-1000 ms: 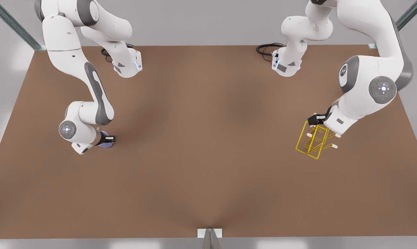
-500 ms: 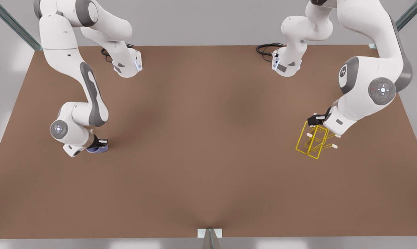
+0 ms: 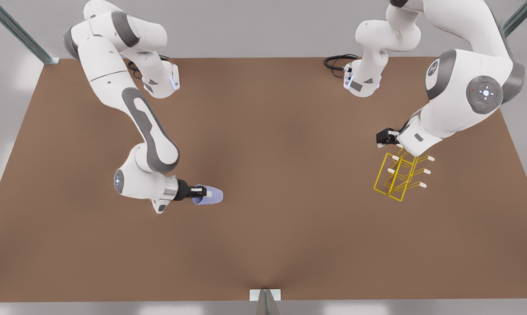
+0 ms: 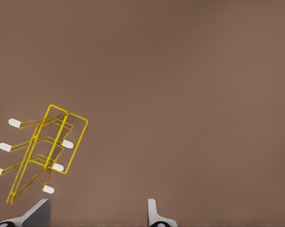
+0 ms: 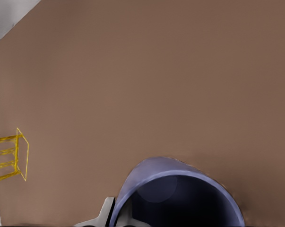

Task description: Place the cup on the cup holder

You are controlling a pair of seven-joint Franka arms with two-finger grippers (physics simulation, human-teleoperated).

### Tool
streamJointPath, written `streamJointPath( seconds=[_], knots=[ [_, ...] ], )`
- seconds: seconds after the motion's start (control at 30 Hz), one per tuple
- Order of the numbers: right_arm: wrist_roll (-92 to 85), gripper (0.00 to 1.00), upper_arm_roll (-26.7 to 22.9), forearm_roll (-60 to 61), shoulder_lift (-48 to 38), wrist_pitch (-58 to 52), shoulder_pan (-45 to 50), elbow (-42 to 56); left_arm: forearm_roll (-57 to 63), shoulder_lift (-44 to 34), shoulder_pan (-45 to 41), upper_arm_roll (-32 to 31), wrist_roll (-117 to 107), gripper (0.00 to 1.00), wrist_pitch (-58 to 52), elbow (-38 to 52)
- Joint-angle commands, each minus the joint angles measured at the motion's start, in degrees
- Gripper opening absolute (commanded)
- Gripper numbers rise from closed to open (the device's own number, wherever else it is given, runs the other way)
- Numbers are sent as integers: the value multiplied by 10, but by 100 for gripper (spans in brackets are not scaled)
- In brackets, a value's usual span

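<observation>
The right claw (image 3: 200, 191), pinching the cup (image 3: 209, 195), has carried it toward the cup holder (image 3: 399, 177); the spread left claw (image 3: 386, 139) has lifted clear.

No words, numbers or brand names can be read anywhere. The nearest thing to a sign is a small white mark on the grey cap (image 3: 434, 72) of the arm at about two o'clock in the front view; it may be a logo, though its shape cannot be made out. The round grey joint cover (image 3: 485, 92) beside it carries a white dot with small ticks and tiny red and green specks, which are lights or markers, not lettering.
</observation>
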Motion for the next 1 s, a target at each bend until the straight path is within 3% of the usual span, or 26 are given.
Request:
streamJointPath(
  seconds=[0.0,0.07,0.13,0.37,0.67,0.97],
  knots=[
    [-2,21,18,132,18,38,9,17,-1,1,0,0,26,100,-6,0],
    [0,21,20,181,51,66,38,65,-1,2,0,0,26,100,-6,0],
    [64,21,66,178,88,119,47,117,-1,3,1,0,26,100,-5,0],
    [116,21,108,182,251,215,135,285,-1,4,1,1,26,100,-4,1],
    [22,21,157,187,302,233,157,281,2,4,2,1,24,100,-9,11],
    [-10,21,150,189,315,243,158,267,19,-9,7,20,1,100,-4,-1]
  ],
)
